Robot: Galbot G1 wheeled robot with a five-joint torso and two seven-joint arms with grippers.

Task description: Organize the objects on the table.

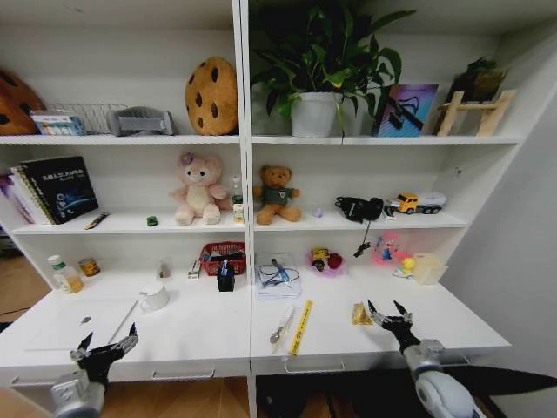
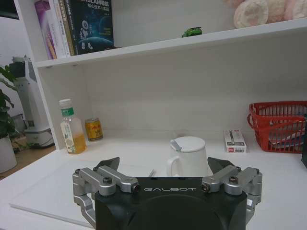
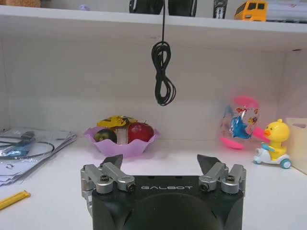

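Nearest, at the front edge of the white desk [image 1: 200, 335], the left gripper [image 1: 109, 346] hangs near the front left corner with its fingers spread apart and nothing between them. The right gripper [image 1: 389, 312] hovers over the front edge toward the right end, its fingers likewise apart and empty, just beside a small yellow object [image 1: 361, 314] on the desk.

Between the two, a yellow ruler [image 1: 300, 327] and a silver pen [image 1: 282, 324] lie side by side near the front edge.

Farther in, a white mug [image 2: 188, 156] with a lid stands left of centre, straight ahead of the left gripper.

Toward the back edge sit a black pen cup [image 1: 225, 279], a red basket [image 2: 280, 125], a purple fruit bowl [image 3: 121, 140], a yellow can [image 2: 94, 129] and a drink bottle [image 2: 72, 132].
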